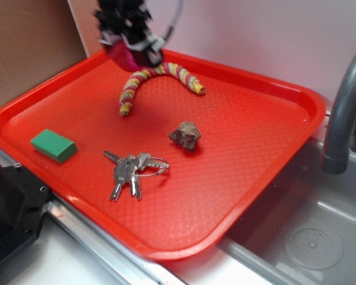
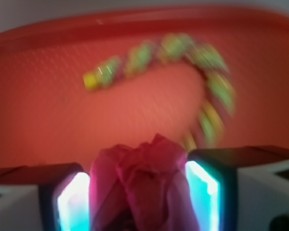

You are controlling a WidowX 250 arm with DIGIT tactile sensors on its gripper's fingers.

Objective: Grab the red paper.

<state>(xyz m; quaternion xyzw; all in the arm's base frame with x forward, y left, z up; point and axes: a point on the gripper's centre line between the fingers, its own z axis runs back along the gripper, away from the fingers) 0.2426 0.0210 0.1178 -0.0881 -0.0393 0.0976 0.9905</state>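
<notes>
The tool (image 1: 130, 52) is closed on the red paper (image 2: 142, 185), which sits crumpled between its two fingers (image 2: 209, 192) and is lifted off the red tray (image 1: 255, 136), above the tray's far edge. Taking the striped knitted tube (image 1: 160, 80) as the landmark, the paper hangs just over its curved top, the brown rock (image 1: 186, 135) lies on the tray in front of the tube, the keys (image 1: 133, 169) lie nearer the camera still, and the green block (image 1: 53, 145) rests well off to the tube's left.

Red paper (image 2: 140, 185): crumpled crimson wad, pinched in claw (image 2: 138, 192), raised above tray
</notes>
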